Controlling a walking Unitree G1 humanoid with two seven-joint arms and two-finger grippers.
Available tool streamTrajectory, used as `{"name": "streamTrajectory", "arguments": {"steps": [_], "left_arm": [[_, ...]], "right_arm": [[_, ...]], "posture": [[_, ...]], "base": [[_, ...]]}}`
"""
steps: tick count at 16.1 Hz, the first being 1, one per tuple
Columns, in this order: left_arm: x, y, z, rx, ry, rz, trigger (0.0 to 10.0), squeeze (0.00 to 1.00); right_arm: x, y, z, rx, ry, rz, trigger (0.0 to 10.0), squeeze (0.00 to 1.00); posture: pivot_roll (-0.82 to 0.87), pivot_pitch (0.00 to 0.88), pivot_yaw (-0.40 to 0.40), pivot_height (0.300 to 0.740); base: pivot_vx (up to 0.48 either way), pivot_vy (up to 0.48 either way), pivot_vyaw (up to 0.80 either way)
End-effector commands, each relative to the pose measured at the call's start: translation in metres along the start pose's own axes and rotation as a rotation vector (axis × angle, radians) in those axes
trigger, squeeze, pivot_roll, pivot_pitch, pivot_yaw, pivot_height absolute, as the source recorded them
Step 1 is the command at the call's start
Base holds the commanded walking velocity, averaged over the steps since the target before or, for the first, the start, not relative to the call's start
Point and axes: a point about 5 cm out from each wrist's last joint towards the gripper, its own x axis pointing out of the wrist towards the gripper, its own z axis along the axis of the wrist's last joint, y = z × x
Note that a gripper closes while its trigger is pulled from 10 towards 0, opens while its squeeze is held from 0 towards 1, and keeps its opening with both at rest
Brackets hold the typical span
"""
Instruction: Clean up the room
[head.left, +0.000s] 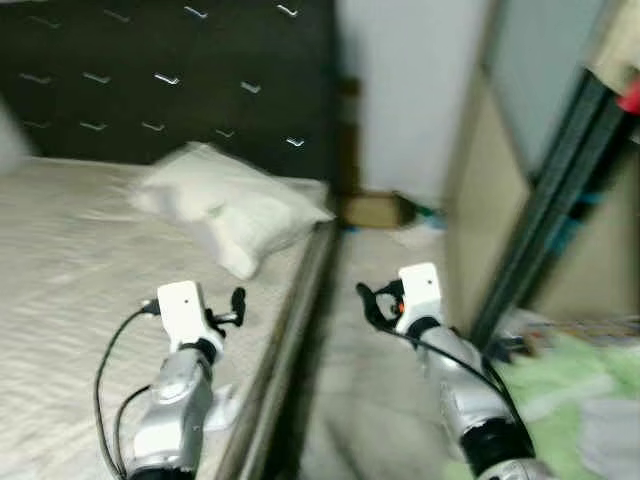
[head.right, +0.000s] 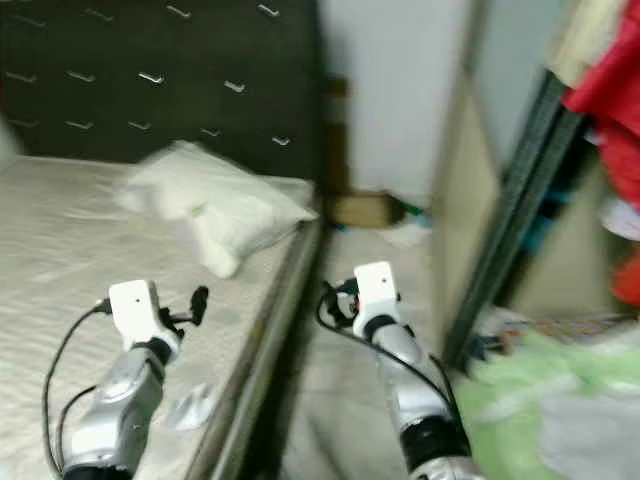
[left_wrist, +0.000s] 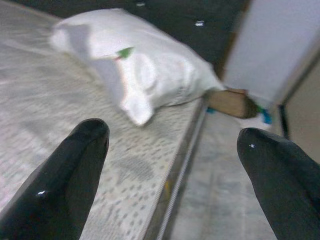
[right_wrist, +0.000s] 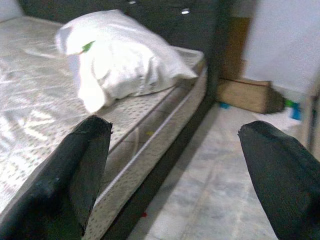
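both grippers spread wide, empty | l gripper (head.left: 236, 305) over bed (head.left: 70, 260) | r gripper (head.left: 372, 302) over floor | pillow (head.left: 235, 205) well ahead

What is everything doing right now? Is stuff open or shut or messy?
left gripper: open, empty, over the bed edge
right gripper: open, empty, over the floor beside the bed
pillow: lying crumpled on the mattress near the headboard
mattress: bare, no sheet
cardboard box: on the floor by the wall
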Motion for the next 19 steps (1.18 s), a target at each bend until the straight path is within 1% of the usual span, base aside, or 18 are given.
{"name": "streamTrajectory", "arguments": {"steps": [1,7,8,12,19], "left_arm": [[-0.0002,0.0006,-0.0017,0.009,0.007,0.016,10.0,0.00],[0.0003,0.0001,-0.0010,0.005,0.007,0.022,10.0,0.00],[0.0008,-0.0014,-0.0021,-0.011,0.015,0.022,10.0,0.00],[0.0004,0.0008,-0.0085,-0.021,0.052,0.037,10.0,0.00],[0.0036,0.0070,-0.0066,-0.003,0.056,0.071,10.0,0.00]], "right_arm": [[0.0009,-0.0029,0.0011,-0.001,-0.002,-0.015,10.0,0.00],[0.0038,-0.0005,0.0047,0.004,-0.012,-0.012,10.0,0.00],[0.0048,-0.0016,0.0063,0.002,-0.016,-0.012,10.0,0.00],[0.0056,-0.0029,0.0079,-0.006,-0.019,-0.015,10.0,0.00],[0.0081,-0.0008,0.0110,-0.008,-0.029,-0.009,10.0,0.00]], "posture": [[-0.06,0.000,0.047,0.740],[-0.06,0.000,0.046,0.740],[-0.07,0.000,0.041,0.740],[-0.07,0.000,0.039,0.740],[-0.07,0.000,0.037,0.740]], "base": [[0.000,0.000,0.80],[0.000,0.000,0.80],[0.000,0.000,0.80],[0.000,0.000,0.80],[0.000,0.000,0.80]]}}
